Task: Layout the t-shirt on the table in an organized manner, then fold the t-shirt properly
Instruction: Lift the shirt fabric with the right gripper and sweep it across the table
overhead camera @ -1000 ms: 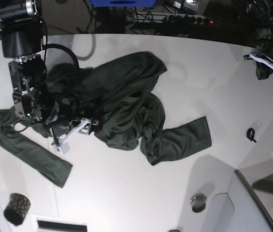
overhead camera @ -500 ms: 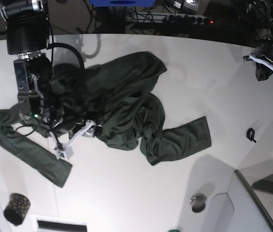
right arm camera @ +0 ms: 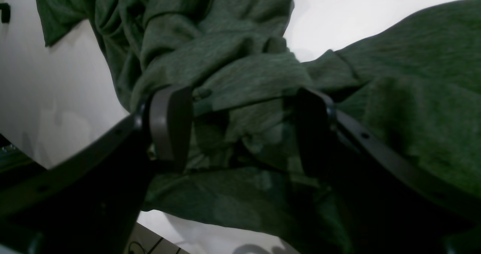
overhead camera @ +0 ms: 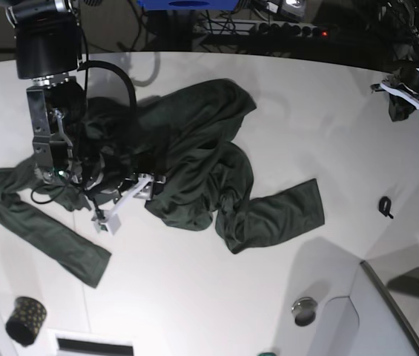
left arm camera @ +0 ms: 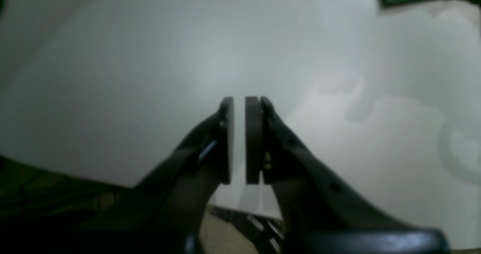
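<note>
The t-shirt (overhead camera: 187, 167) lay crumpled on the bench (overhead camera: 328, 119), nothing folded; the right hand (right arm camera: 240, 130) gaped over it, gripping nothing.

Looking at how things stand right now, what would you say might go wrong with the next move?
The t-shirt lies bunched in thick overlapping folds, so the open right gripper, straddling a ridge, may pinch several layers and drag the heap instead of spreading it. The left gripper is shut and parked at the far table edge, so nothing anchors the cloth. A long strip trails toward the black cup.
</note>
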Controlling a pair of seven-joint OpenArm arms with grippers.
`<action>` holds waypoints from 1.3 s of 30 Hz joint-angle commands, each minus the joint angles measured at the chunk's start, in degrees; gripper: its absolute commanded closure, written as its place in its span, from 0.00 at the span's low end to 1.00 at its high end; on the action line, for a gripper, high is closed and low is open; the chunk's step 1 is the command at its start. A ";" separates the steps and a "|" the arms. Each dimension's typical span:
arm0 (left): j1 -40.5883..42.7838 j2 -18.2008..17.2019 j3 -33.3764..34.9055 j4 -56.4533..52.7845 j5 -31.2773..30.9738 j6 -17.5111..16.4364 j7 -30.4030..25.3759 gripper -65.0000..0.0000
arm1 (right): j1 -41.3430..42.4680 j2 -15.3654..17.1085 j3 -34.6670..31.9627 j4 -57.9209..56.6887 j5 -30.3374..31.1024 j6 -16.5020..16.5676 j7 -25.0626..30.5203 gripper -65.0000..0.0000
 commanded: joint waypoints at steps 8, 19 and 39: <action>0.19 -0.80 -0.67 0.46 -0.95 0.10 -1.23 0.92 | 3.12 -0.13 0.22 -2.79 0.73 -0.42 0.79 0.91; 0.55 -0.89 -0.84 0.64 -0.95 0.10 -1.23 0.92 | 8.74 -1.10 0.22 -3.05 1.17 0.28 0.44 0.99; 0.81 -3.09 -0.84 1.95 1.08 0.10 -0.79 0.92 | 34.59 -10.68 -29.40 -22.39 13.13 6.26 16.97 0.99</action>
